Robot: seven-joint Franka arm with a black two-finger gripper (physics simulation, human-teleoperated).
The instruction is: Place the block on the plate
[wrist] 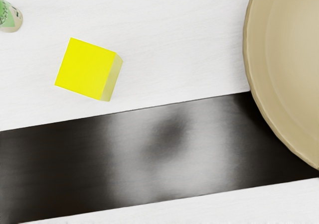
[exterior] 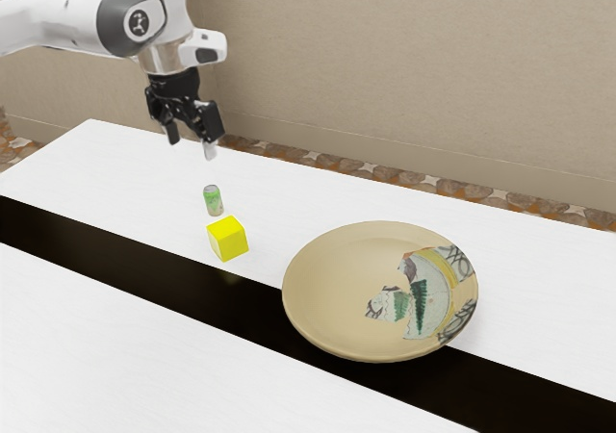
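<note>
Yellow block [exterior: 227,239] is just chilling on the white counter [exterior: 115,168], kinda between a little green can [exterior: 213,200] and the big tan plate [exterior: 337,279], closer to the can. Pincer's [exterior: 192,144] hanging above the counter, fingers [exterior: 210,151] spread apart, well clear of the block.

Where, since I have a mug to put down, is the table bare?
Widest: the white tabletop across the black strip from the can. Another patch lies between the plate and the table's wall-side edge. It's crowded where can and block sit close together, near the gripper.
</note>
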